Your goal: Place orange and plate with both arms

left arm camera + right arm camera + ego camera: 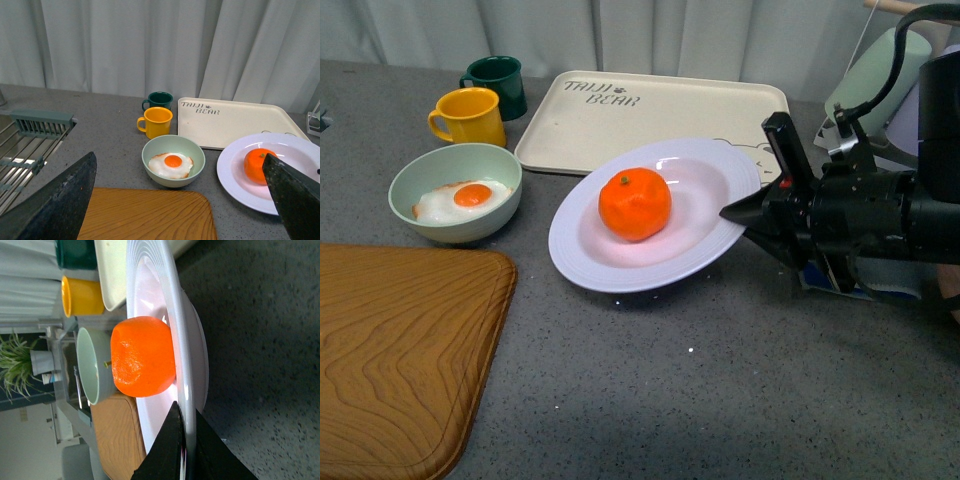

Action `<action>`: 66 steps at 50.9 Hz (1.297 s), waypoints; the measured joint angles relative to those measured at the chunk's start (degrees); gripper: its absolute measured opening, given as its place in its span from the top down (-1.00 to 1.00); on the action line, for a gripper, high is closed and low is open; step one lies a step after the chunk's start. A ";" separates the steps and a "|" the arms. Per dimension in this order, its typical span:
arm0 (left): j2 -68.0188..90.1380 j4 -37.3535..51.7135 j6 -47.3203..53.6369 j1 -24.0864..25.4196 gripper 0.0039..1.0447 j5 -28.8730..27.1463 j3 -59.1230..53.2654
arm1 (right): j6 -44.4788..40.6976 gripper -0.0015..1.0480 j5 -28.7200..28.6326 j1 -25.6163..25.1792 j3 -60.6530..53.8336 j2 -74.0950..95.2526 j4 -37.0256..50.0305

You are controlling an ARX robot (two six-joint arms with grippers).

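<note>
The orange (pixel 635 203) lies in the middle of the white plate (pixel 590 255), which is tilted, its right side lifted off the grey counter, in front of the cream tray. My right gripper (pixel 735 213) is shut on the plate's right rim; the right wrist view shows its two black fingers pinching the rim (pixel 183 450) with the orange (pixel 142 363) just beyond. My left gripper (pixel 180 200) is open and empty, raised above the wooden board; the left wrist view shows the plate (pixel 232 172) and orange (pixel 257 165) behind its one finger. The left arm is outside the front view.
A pale green bowl (pixel 455 193) with a fried egg stands left of the plate. A yellow mug (pixel 470 116) and a dark green mug (pixel 498 85) stand behind it. The cream bear tray (pixel 650 115) lies at the back. A wooden board (pixel 395 350) covers the front left. A dish rack (pixel 30 140) is further left.
</note>
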 joint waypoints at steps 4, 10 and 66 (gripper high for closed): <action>0.00 0.00 0.00 -0.02 -0.88 0.00 0.00 | 1.14 0.98 -0.48 -0.42 0.55 0.00 1.44; 0.00 0.00 0.00 0.00 -0.88 0.00 0.00 | 2.78 0.98 -0.63 -0.66 2.86 0.00 2.23; 0.00 0.00 0.00 0.00 -0.88 0.00 0.00 | 7.50 0.98 3.19 -0.13 50.45 25.05 -19.93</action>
